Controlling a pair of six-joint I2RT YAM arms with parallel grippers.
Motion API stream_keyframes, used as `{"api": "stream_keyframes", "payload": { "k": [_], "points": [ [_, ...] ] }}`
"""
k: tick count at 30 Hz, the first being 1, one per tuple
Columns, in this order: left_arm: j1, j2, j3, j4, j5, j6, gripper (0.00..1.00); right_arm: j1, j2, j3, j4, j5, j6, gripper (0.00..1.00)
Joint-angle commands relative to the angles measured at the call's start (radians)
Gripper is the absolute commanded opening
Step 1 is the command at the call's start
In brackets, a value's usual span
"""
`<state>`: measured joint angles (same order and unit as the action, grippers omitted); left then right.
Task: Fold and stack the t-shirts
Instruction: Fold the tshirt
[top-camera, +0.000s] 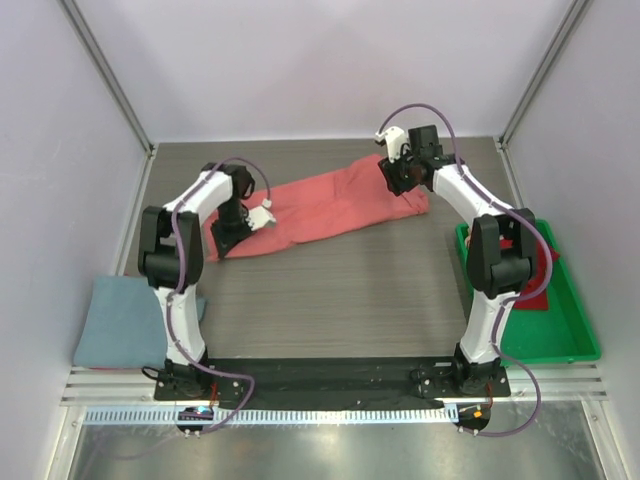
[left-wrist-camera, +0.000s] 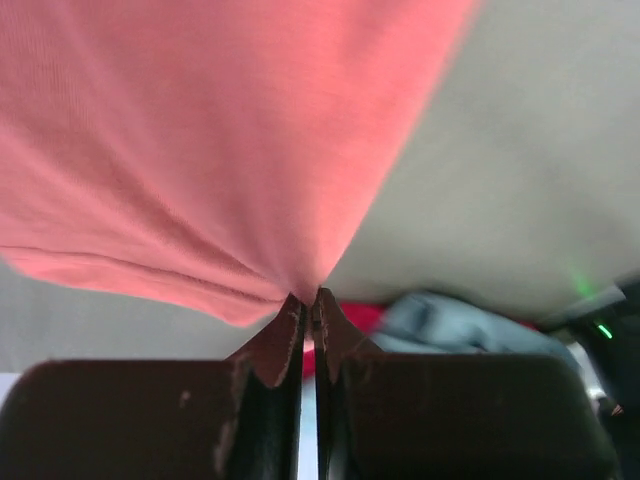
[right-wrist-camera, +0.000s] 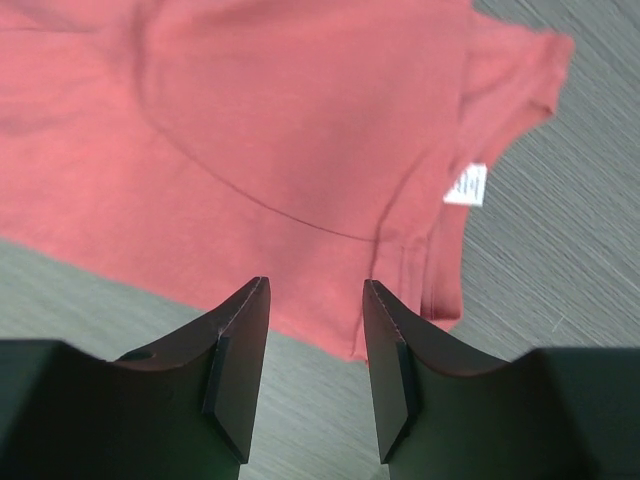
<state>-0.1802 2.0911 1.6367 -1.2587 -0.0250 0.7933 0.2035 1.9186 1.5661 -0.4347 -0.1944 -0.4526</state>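
Top external view: the soft, limp salmon-red t-shirt (top-camera: 330, 205) is spread mid-frame. One end is pinched by the left gripper (left-wrist-camera: 308, 300); the right gripper (right-wrist-camera: 315, 295) is poised half-open over the opposite edge, best gripped there.

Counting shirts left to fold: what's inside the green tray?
A darker red shirt lies in the green tray. The right arm covers the tray's far-left part, so anything there is hidden.
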Motion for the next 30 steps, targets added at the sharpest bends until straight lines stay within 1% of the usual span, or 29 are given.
{"api": "stream_keyframes", "payload": {
  "k": [1, 2, 6, 9, 11, 16, 19, 20, 21, 22, 23, 24, 26, 27, 29, 30],
  "points": [
    [-0.094, -0.169, -0.116, -0.188, 0.022, 0.009, 0.05, -0.007, 0.066, 0.049, 0.007, 0.084, -0.026, 0.48],
    [-0.114, -0.215, -0.139, -0.229, 0.049, 0.003, 0.05, -0.007, 0.083, 0.066, 0.002, 0.088, -0.031, 0.48],
    [-0.227, -0.307, -0.231, -0.306, 0.082, -0.042, 0.06, -0.007, 0.157, 0.124, -0.025, 0.113, -0.043, 0.47],
    [-0.295, -0.328, -0.267, -0.355, 0.102, -0.083, 0.06, -0.004, 0.223, 0.169, -0.029, 0.144, -0.043, 0.47],
    [-0.324, -0.336, -0.284, -0.357, 0.122, -0.114, 0.06, -0.001, 0.252, 0.205, -0.029, 0.156, -0.041, 0.46],
    [-0.410, -0.335, -0.330, -0.344, 0.172, -0.158, 0.06, 0.008, 0.390, 0.310, -0.042, 0.190, -0.044, 0.46],
    [-0.472, -0.324, -0.339, -0.331, 0.227, -0.186, 0.06, 0.019, 0.496, 0.435, -0.077, 0.190, -0.057, 0.46],
    [-0.508, -0.321, -0.342, -0.321, 0.259, -0.189, 0.07, 0.022, 0.523, 0.513, -0.084, 0.190, -0.061, 0.46],
    [-0.530, -0.316, -0.347, -0.317, 0.276, -0.207, 0.08, 0.031, 0.555, 0.553, -0.087, 0.190, -0.072, 0.46],
    [-0.551, -0.310, -0.347, -0.308, 0.289, -0.215, 0.09, 0.034, 0.612, 0.598, -0.091, 0.223, -0.072, 0.46],
    [-0.571, -0.304, -0.345, -0.295, 0.301, -0.221, 0.10, 0.042, 0.644, 0.689, -0.093, 0.222, -0.072, 0.46],
    [-0.609, -0.302, -0.336, -0.289, 0.325, -0.236, 0.16, 0.056, 0.670, 0.731, -0.095, 0.223, -0.077, 0.46],
    [-0.634, -0.298, -0.312, -0.278, 0.347, -0.259, 0.26, 0.071, 0.723, 0.826, -0.093, 0.230, -0.092, 0.46],
    [-0.637, -0.298, -0.275, -0.280, 0.370, -0.273, 0.34, 0.082, 0.726, 0.837, -0.084, 0.239, -0.096, 0.47],
    [-0.636, -0.302, -0.233, -0.292, 0.369, -0.279, 0.38, 0.082, 0.694, 0.816, -0.075, 0.245, -0.081, 0.46],
    [-0.636, -0.305, -0.207, -0.289, 0.331, -0.279, 0.40, 0.082, 0.671, 0.801, -0.072, 0.250, -0.071, 0.46]
  ]
}}
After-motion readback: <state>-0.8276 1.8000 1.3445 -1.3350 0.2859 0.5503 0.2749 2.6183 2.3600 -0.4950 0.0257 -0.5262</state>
